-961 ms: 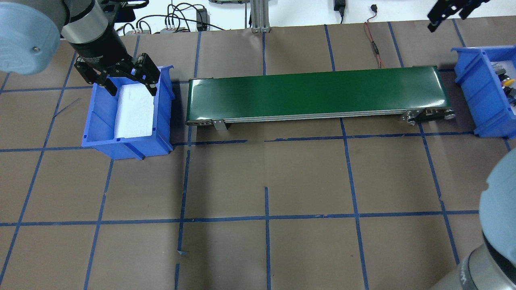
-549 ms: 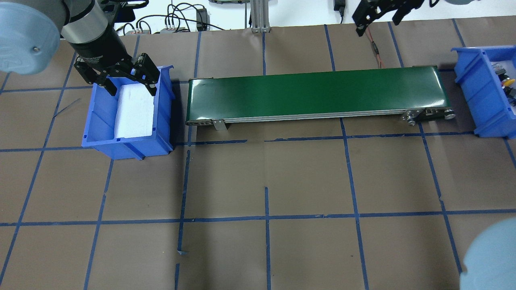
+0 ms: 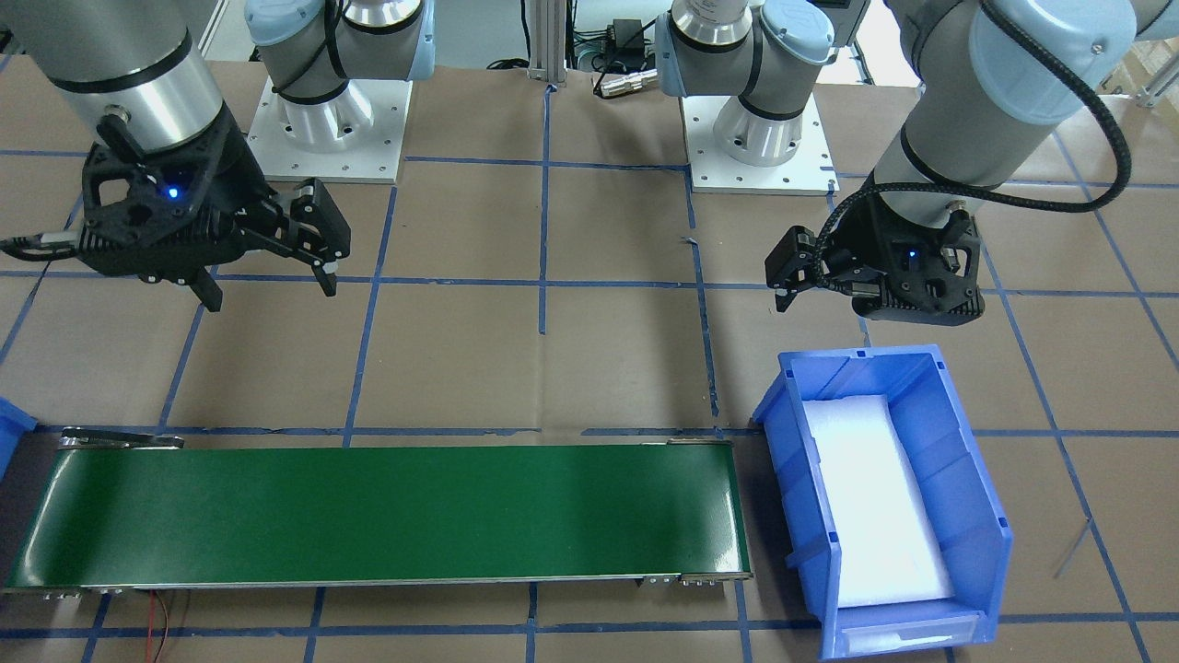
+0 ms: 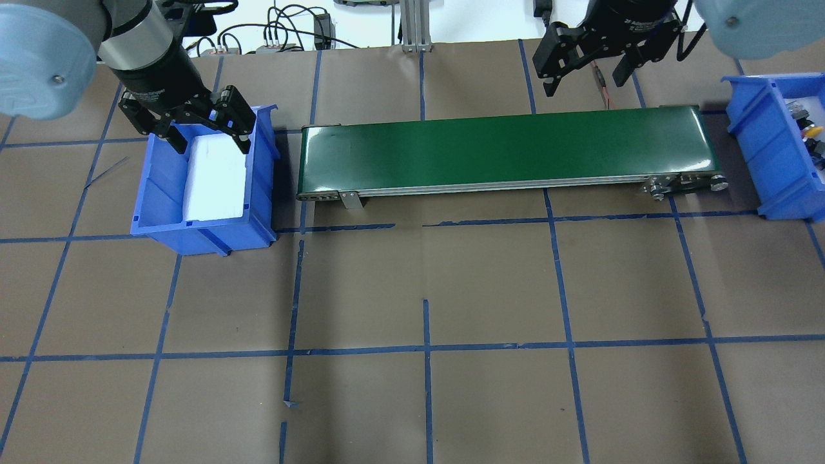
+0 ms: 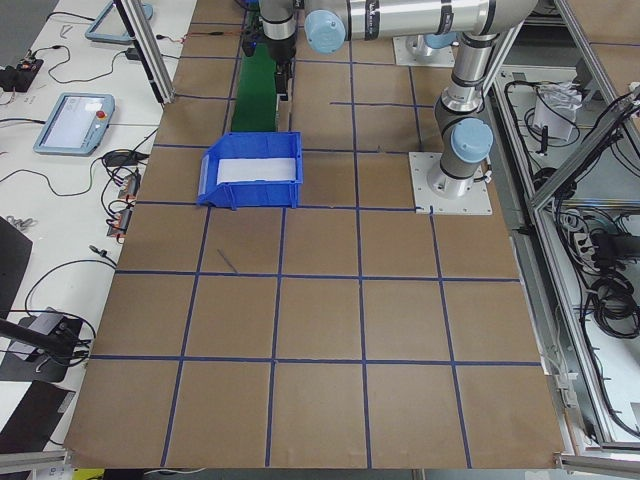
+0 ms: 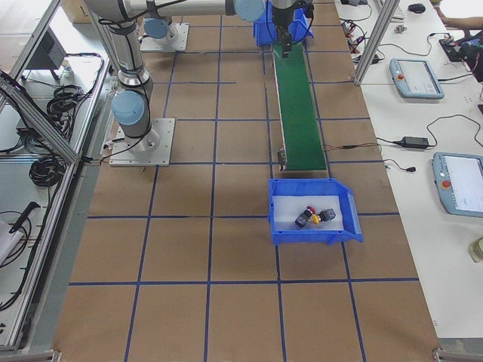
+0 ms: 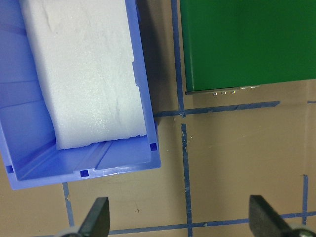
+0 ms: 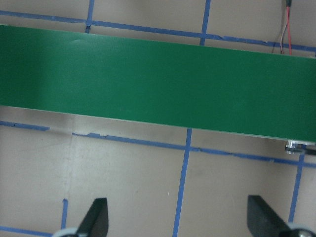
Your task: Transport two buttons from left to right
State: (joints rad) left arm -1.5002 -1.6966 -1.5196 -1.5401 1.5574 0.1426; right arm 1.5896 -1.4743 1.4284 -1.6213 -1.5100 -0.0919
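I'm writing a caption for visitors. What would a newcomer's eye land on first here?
The long green conveyor belt runs across the middle. A blue plastic bin stands at each end: the left bin holds only white foam, the right bin the red-capped and yellow-capped buttons.

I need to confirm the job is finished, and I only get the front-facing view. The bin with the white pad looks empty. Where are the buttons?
Observer: Both buttons lie in a second blue bin beyond the belt's other end, seen from the right side.
Operator: Is anything being carried on the right?
Observer: No. The wrist camera shows the right gripper open, only brown paper between its fingers.
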